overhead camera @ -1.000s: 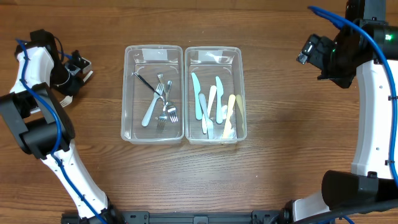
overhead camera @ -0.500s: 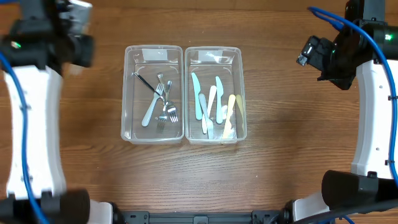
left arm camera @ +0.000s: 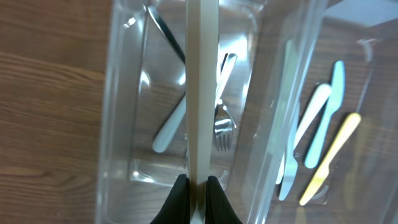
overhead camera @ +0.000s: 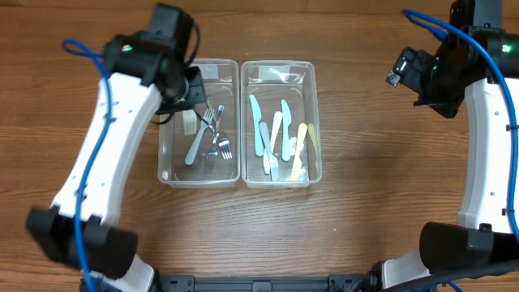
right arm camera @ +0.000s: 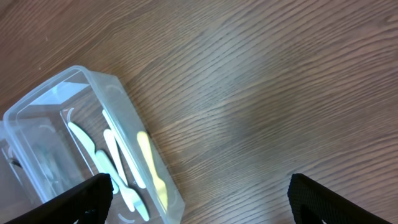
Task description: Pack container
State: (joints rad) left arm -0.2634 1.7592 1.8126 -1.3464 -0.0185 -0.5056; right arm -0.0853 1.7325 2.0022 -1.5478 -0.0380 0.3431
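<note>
Two clear plastic containers stand side by side. The left container holds several metal and pale forks. The right container holds several pastel plastic knives. My left gripper hangs over the left container, shut on a long cream plastic utensil. In the left wrist view the jaws pinch its handle, which points up toward the camera. My right gripper is open and empty, high to the right of the containers; in its wrist view the right container shows.
Bare wooden table surrounds the containers. The left arm stretches from the front left edge over the table to the left container. The right arm stands along the right edge with its blue cable.
The left arm has swung from the table's far left to above the left container, with the cream utensil in its jaws. The right arm has not moved.
</note>
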